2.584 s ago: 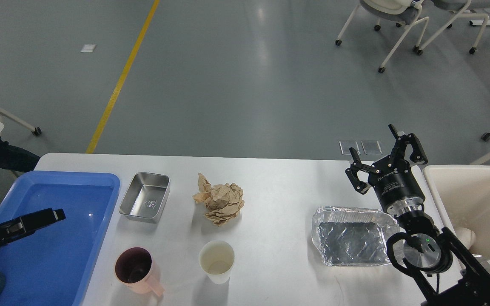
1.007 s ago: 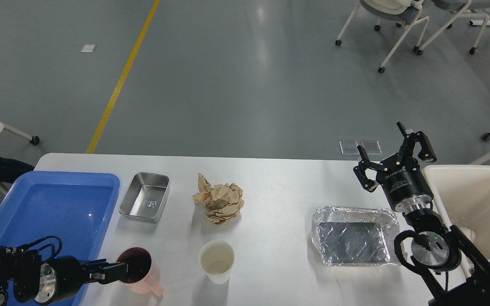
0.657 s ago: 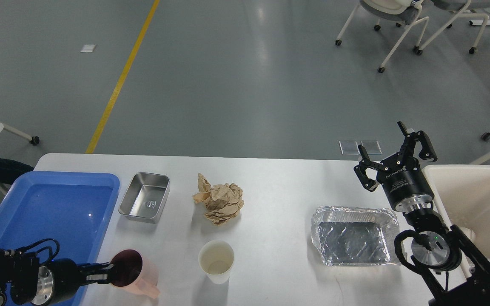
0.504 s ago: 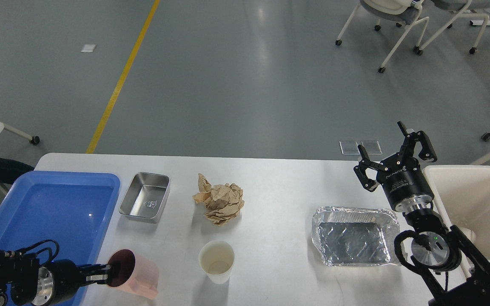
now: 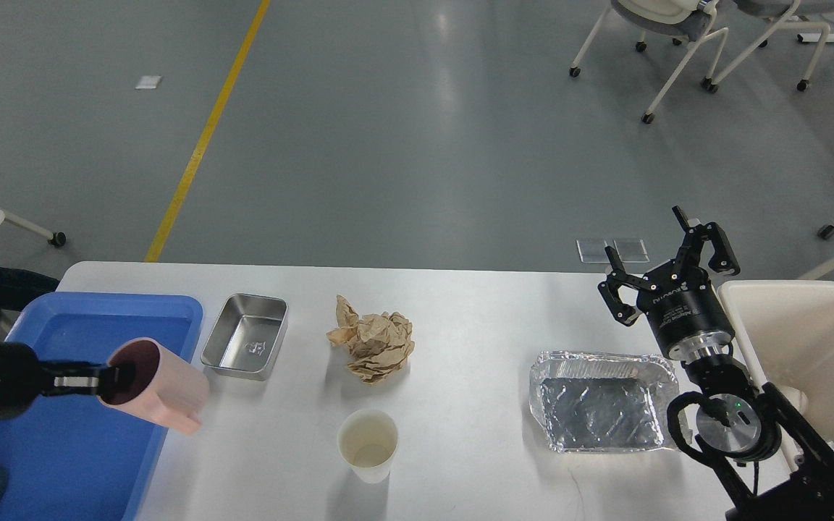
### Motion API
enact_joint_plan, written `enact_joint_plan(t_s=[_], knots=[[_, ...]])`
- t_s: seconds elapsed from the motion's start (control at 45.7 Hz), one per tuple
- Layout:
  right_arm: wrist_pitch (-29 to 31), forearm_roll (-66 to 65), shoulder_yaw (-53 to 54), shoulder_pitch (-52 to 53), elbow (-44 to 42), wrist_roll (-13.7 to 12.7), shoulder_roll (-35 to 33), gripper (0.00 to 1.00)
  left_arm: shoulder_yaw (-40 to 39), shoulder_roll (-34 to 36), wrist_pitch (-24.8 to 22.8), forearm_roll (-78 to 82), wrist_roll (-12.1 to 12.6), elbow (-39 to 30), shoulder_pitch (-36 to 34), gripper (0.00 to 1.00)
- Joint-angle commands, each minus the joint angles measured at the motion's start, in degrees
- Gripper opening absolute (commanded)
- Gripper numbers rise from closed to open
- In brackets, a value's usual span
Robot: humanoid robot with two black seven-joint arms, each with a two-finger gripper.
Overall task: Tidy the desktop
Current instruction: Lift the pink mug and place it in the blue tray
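Tray at left holds a teal mug; my left fingers pinch the pink mug by its rim, tilted above the tray's edge. Steel tin, paper wad, cup and foil pan sit on the surface. Right fingers spread wide, holding nothing. Judgement: under way.
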Motion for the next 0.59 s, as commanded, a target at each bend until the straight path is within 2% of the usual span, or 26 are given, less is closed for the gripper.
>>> enact_joint_plan(t_s=[0.0,0.131,0.307,0.569], knots=[[-0.1,0.0,-0.2,0.0,0.5,0.0,0.0,1.00,-7.0,4.7,-6.0,-1.2,0.0,-0.6,-0.3,0.01],[-0.1,0.0,-0.3,0.0,0.7,0.0,-0.1,1.00,-9.7,8.5,-8.3,-1.7,0.0,-0.7,-0.3,0.01],[-0.1,0.0,-0.3,-0.3,0.9,0.0,-0.3,1.00,-7.8,8.8,-7.0,-1.9,0.1,-0.2,0.8,0.01],[-0.1,0.0,-0.3,-0.4,1.0,0.0,-0.4,1.00,10.0,4.7,7.4,-1.8,0.3,5.2,2.3,0.02]])
